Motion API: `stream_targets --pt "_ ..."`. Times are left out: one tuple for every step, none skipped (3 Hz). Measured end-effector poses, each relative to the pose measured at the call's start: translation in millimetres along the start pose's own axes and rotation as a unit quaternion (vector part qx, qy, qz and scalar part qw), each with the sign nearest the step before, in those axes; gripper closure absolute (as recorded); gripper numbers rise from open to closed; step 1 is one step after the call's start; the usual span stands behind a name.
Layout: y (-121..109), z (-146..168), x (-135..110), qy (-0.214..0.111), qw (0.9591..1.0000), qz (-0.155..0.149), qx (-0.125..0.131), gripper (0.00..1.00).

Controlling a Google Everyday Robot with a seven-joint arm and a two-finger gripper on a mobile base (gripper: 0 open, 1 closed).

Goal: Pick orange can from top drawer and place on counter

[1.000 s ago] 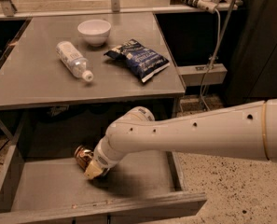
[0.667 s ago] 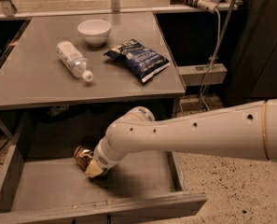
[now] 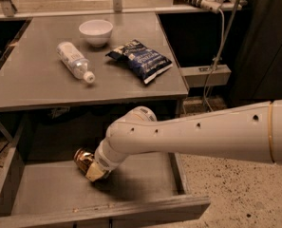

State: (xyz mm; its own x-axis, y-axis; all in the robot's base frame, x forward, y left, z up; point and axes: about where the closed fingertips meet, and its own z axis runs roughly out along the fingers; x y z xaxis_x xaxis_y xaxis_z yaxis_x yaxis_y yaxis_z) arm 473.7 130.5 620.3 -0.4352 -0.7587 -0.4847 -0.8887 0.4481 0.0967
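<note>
The orange can (image 3: pixel 82 156) is a shiny gold-orange can in the open top drawer (image 3: pixel 50 194), near the middle of its floor towards the back. My gripper (image 3: pixel 95 171) reaches down into the drawer from the right at the end of the white arm (image 3: pixel 202 134). Its yellowish tip is right against the can's near right side and hides part of the can. The counter (image 3: pixel 31 82) is the grey tabletop above the drawer.
On the counter lie a clear plastic bottle with a white cap (image 3: pixel 75 61), a white bowl (image 3: pixel 96 31) and a dark blue snack bag (image 3: pixel 140 58). The drawer's front panel (image 3: pixel 131 213) juts out towards me. Cables and a power strip (image 3: pixel 211 4) hang at the right.
Almost nothing differs. The arm and gripper stay at the can in the drawer, and the can stays in the same place.
</note>
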Motion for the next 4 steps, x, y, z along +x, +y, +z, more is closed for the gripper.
stream_targets --pt "11.9 -26.2 -8.8 -0.002 0.9999 0.003 -0.011 1.00" --pt "27.3 -55.7 -22.8 -0.005 0.9999 -0.006 -0.013 1.00" --pt "44.0 -87.0 -44.0 -0.025 0.9992 -0.022 -0.024 1.00" --pt "63.4 -123.7 -68.2 -0.051 0.9970 -0.052 -0.028 1.00"
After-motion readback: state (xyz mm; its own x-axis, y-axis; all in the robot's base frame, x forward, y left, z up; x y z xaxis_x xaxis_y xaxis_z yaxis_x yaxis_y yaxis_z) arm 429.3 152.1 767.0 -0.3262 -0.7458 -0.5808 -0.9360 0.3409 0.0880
